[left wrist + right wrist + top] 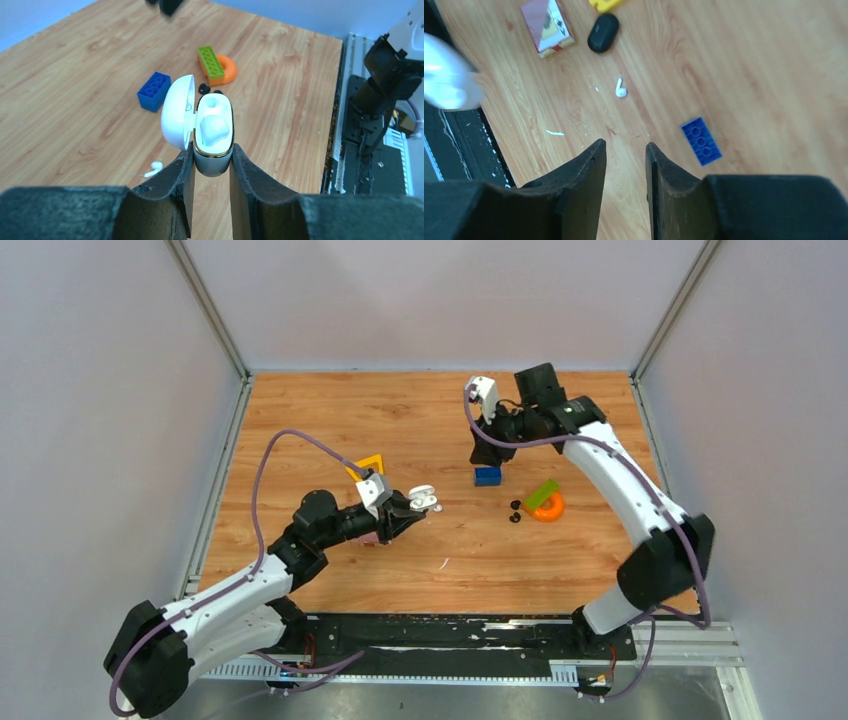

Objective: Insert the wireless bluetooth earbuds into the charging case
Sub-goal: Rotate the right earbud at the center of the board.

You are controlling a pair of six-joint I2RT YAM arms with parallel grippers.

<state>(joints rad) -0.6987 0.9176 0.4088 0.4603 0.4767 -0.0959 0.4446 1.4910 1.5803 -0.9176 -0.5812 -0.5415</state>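
Your left claw [212,157] grips the open case [176,112] aloft, one earbud [215,131] apparently seated inside. The second earbud [621,90] lies on the table [749,60]; your right claw [625,147], released and empty, must drop and pinch it.

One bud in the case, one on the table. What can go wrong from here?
1. The loose earbud lies on the table, tiny against the open right gripper; a pinch may flick it away.
2. The left gripper clamps the charging case only at its lower end, in the air; insertion force could tilt it.
3. A jolt might unseat the seated earbud.
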